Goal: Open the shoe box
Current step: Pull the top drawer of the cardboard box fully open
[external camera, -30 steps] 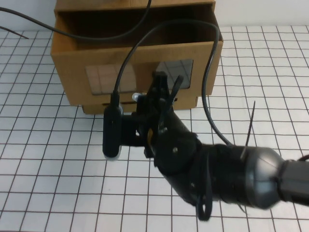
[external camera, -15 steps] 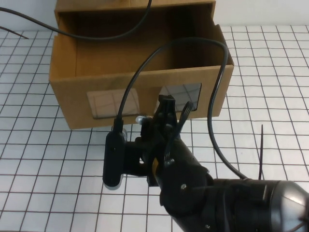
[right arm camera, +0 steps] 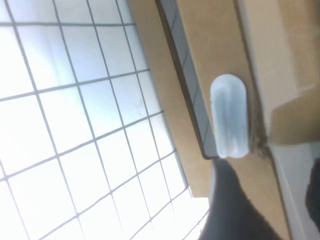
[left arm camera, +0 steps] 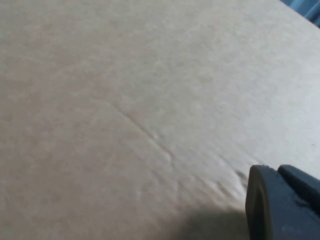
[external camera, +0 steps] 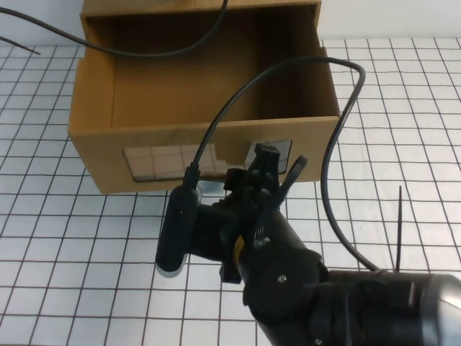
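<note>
**Shoe box (external camera: pixel 310 79): lid tipped up, right gripper at the near wall**

Location. The shoe box stands on the far part of the gridded table (external camera: pixel 403 108), left of centre. Its lid (external camera: pixel 180 79) is tilted up, so the hollow inside faces the high camera. The base underneath is in plain view.

Governing relation. The box's near wall (external camera: pixel 101 155) is its long side and runs left to right across the scene. It carries one long window, partly covered by the right gripper. The wall lies just to the far side of the right gripper (external camera: pixel 282 155), which reaches in from the near side and points far and upward, towards the right-hand part of the window.

Gripper state. The right gripper's fingers (external camera: pixel 265 162) stand apart, with nothing seen clamped between them. Whether either one touches the wall cannot be told.

Other arm. The left gripper (left arm camera: pixel 282 205) does not appear in the high view. Its wrist view shows it close against a plain cardboard face (left arm camera: pixel 125 100). It is closed.

Assessment. The right arm is the one placed at the near wall. The box already stands open, so that wall needs no further pushing.
</note>
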Controlling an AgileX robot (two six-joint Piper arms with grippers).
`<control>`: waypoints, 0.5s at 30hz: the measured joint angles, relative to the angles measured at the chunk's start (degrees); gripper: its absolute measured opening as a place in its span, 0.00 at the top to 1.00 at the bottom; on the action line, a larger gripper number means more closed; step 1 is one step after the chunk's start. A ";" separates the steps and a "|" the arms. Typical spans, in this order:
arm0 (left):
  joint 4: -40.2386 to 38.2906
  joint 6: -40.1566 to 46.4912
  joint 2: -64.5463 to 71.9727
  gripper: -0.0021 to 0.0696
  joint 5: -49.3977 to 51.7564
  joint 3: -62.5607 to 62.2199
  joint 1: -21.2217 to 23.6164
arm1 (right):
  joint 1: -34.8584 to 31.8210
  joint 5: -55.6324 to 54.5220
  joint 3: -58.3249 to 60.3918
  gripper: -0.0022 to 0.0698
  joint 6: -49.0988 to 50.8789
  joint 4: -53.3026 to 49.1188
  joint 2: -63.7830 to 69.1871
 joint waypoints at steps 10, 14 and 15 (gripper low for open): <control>0.69 -0.22 -4.89 0.98 3.45 -2.98 0.00 | 7.83 4.56 0.09 0.68 -0.22 11.98 -8.00; 1.71 -0.22 -7.54 0.98 4.19 -3.08 0.00 | 10.35 9.24 0.09 0.73 -1.21 14.45 -12.50; 2.45 -0.34 -8.21 0.98 4.49 -3.08 0.00 | 10.44 10.20 -0.05 0.74 -1.32 14.59 -13.44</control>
